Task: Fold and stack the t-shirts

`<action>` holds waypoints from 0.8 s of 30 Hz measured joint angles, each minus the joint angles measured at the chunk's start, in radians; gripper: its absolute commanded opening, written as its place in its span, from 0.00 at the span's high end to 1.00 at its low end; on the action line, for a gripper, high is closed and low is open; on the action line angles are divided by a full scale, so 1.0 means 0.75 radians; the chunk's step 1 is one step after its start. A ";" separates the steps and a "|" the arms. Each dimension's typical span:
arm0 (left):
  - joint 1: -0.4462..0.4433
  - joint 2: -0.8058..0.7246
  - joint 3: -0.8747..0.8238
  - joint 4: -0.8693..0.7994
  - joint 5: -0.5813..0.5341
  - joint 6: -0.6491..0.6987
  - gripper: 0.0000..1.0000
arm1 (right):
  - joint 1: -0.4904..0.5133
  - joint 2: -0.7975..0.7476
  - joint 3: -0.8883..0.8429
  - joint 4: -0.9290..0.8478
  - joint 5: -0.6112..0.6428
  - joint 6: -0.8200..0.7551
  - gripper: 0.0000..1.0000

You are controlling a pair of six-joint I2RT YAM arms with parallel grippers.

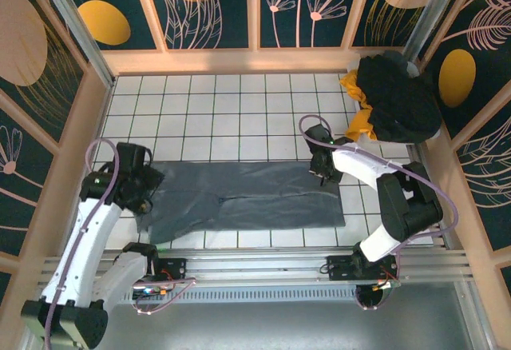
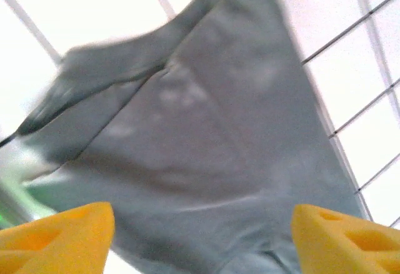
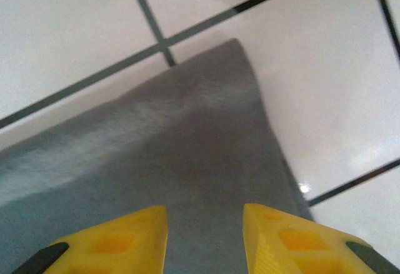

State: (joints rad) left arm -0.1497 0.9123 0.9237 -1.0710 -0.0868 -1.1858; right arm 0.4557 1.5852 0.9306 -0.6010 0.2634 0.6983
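Note:
The slate grey-blue t-shirt lies flat as a long band across the white tiles, sleeves tucked in. My left gripper hovers at its left end. In the left wrist view the left gripper is open, its yellow fingers wide apart over rumpled grey cloth. My right gripper is over the shirt's far right corner. In the right wrist view the right gripper is open above the cloth, nothing pinched. A black t-shirt lies heaped on a yellow-orange one at the back right.
Wooden-framed patterned walls close in the tiled floor at the back and both sides. A metal rail runs along the near edge by the arm bases. Bare tiles stretch behind the grey shirt.

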 measured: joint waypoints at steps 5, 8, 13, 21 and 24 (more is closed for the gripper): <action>0.031 0.346 0.006 0.314 0.061 0.016 1.00 | 0.039 0.050 0.033 0.069 -0.081 -0.031 0.66; 0.084 0.581 -0.019 0.518 0.135 0.019 1.00 | 0.055 0.106 0.045 0.100 -0.111 -0.029 0.68; 0.199 0.834 -0.073 0.725 0.215 0.035 1.00 | 0.051 0.187 0.072 0.125 -0.115 -0.012 0.68; 0.288 1.236 0.220 0.905 0.311 0.163 1.00 | -0.050 0.309 0.207 0.143 -0.144 -0.012 0.68; 0.288 1.394 0.405 0.967 0.360 0.218 1.00 | -0.110 0.376 0.295 0.151 -0.176 -0.037 0.66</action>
State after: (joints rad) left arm 0.0666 1.9579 1.2278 -0.3454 0.1833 -1.0225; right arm 0.3729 1.8675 1.1519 -0.4877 0.1314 0.6708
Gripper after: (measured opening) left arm 0.056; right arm 0.328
